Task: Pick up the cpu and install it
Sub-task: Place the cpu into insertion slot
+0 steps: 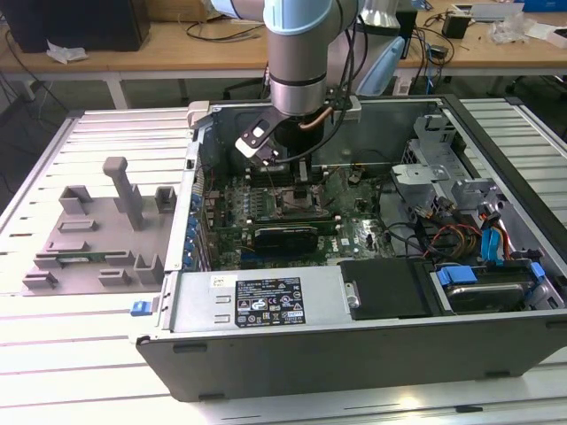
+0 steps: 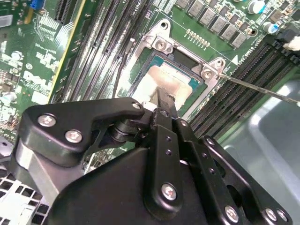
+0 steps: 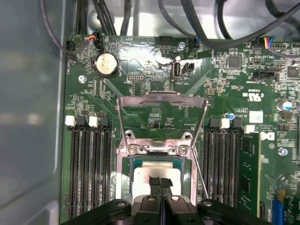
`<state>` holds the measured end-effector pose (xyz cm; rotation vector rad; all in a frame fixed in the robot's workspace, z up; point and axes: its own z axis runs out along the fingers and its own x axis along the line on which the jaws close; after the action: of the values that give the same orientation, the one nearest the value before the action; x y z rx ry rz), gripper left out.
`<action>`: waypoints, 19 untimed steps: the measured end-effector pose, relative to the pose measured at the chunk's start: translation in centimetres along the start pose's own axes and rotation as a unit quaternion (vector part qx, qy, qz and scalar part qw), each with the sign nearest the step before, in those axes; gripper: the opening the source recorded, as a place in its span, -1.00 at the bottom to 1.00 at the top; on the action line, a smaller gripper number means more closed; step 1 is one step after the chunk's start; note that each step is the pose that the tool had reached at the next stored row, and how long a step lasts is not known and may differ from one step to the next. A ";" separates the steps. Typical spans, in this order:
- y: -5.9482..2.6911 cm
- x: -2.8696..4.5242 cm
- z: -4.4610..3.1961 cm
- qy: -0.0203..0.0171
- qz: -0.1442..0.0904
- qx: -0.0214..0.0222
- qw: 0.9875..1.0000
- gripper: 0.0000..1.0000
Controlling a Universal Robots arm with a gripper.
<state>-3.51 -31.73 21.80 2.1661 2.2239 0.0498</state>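
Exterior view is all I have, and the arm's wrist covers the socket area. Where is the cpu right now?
Observer: In the first wrist view the cpu lies flat inside the socket frame.
Operator: And the hand?
Observer: The hand is shut, with its tips at the middle of the cpu's metal top. I cannot tell whether they press on it.
Operator: Is the socket cover down?
Observer: No. The load plate is swung up off the socket, so the cpu is uncovered.
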 end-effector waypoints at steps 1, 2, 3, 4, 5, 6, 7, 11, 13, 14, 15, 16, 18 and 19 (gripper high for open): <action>0.02 0.00 -0.44 0.000 0.000 0.000 1.000 -0.79; 0.05 0.00 -1.01 0.000 0.000 0.000 1.000 -0.79; 0.09 0.00 -1.65 0.000 0.000 0.000 1.000 -0.79; 0.12 0.01 -2.26 0.000 0.000 0.000 1.000 -0.79; 0.13 0.01 -2.66 0.000 0.000 0.000 1.000 -0.79; 0.15 0.01 -2.97 0.000 0.000 0.000 1.000 -0.79; 0.17 0.01 -3.37 0.000 0.000 0.000 1.000 -0.79; 0.20 0.01 -3.98 0.000 0.000 0.000 1.000 -0.79; 0.20 0.01 -4.01 0.000 0.000 0.000 1.000 -0.79; 0.20 0.01 -4.01 0.000 0.000 0.000 1.000 -0.79; 0.20 0.01 -4.03 0.000 0.000 0.000 1.000 -0.79; 0.20 0.01 -4.04 0.000 0.000 0.000 1.000 -0.79; 0.20 0.01 -4.06 0.000 0.000 0.000 1.000 -0.79; 0.20 0.01 -4.06 0.000 0.000 0.000 1.000 -0.79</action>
<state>-3.51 -31.70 25.87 2.1661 2.2239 0.0497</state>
